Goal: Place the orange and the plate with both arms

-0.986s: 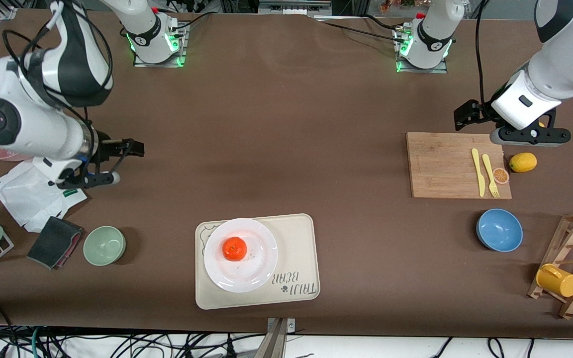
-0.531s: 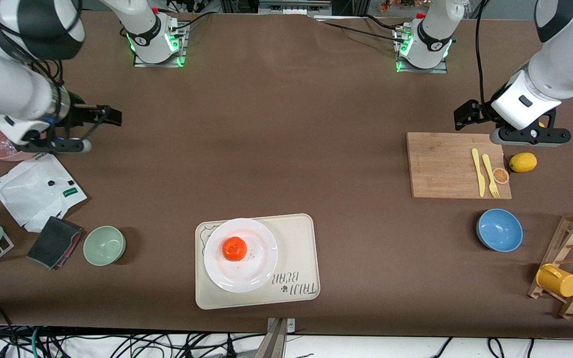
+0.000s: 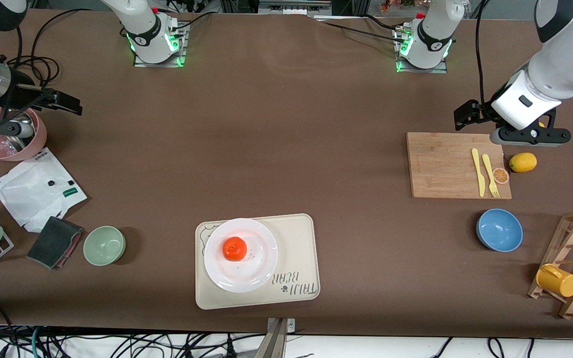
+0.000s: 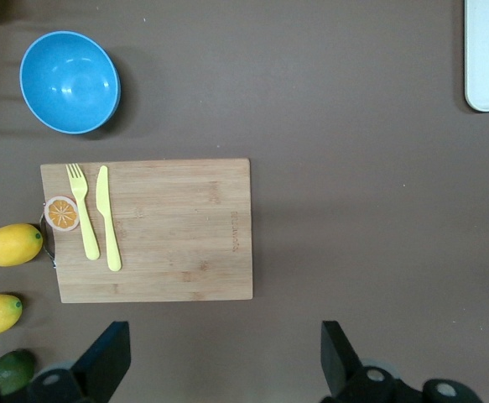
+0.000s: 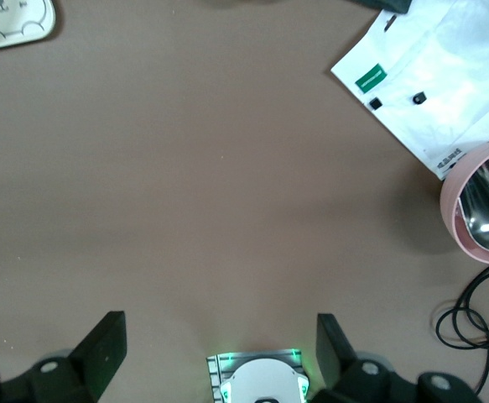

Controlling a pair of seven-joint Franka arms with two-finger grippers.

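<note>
The orange (image 3: pixel 235 248) sits in the middle of the white plate (image 3: pixel 260 268). The plate rests on the cream bear tray (image 3: pixel 297 238) near the table's front edge, midway between the arms. My right gripper (image 3: pixel 65 102) hangs open and empty over the right arm's end of the table, beside a pink bowl (image 3: pixel 10 146). In its wrist view the right gripper (image 5: pixel 219 340) has only bare table and the arm's base between its fingers. My left gripper (image 3: pixel 466 115) is open and empty over the table just past the cutting board (image 3: pixel 440 164). The left gripper (image 4: pixel 225 348) frames bare cloth.
On the board lie a yellow knife and fork (image 3: pixel 484 171) and an orange slice (image 3: pixel 501 175); a lemon (image 3: pixel 523 162) lies beside it. A blue bowl (image 3: pixel 499 229) and a wooden rack with a yellow mug (image 3: pixel 557 280) stand nearer the camera. A green bowl (image 3: pixel 104 245), a white bag (image 3: pixel 35 191) and a dark pouch (image 3: pixel 55 241) lie at the right arm's end.
The right arm has swung away from the white bag, toward its end of the table, and now hangs beside the pink bowl. The left arm, orange and plate have not moved.
</note>
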